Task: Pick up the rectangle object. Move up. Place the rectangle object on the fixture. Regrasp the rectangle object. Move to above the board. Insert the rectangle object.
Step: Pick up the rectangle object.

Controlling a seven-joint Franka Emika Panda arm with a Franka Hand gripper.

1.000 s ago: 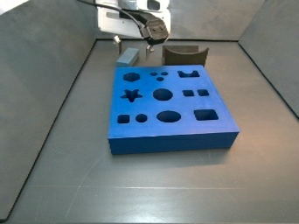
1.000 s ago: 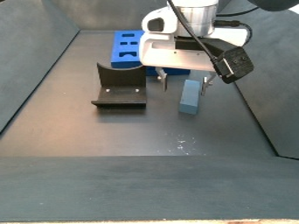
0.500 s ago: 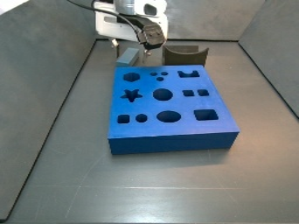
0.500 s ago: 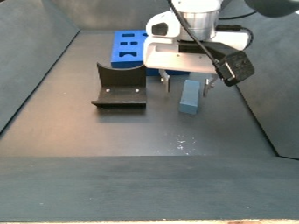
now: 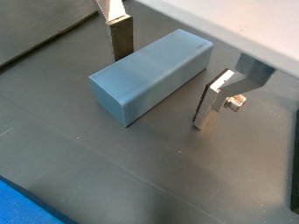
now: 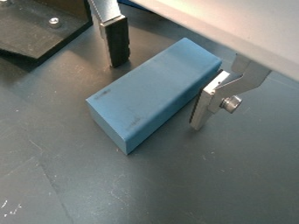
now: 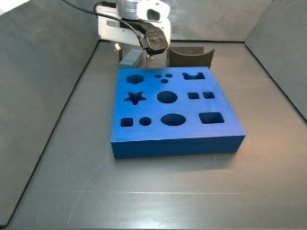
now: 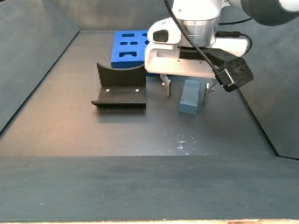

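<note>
Board (image 7: 174, 112) mid-floor, fixture (image 8: 121, 87) beside it, rectangle object (image 6: 156, 89) lying flat on the floor just right of the fixture in a side view, not yet lifted. Gripper (image 6: 163, 78) low over it, jaws open, fingers (image 5: 214, 100) straddling the block with gaps either side, holding nothing. Best to centre on the long sides, drop a touch lower, then close squarely before lifting.

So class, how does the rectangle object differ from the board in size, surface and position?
The rectangle object is a small elongated block; the board is a large square slab. The block is plain and smooth; the board has shaped holes. The block lies between the open claw fingers; the board sits apart. Both are blue, on the floor.
</note>
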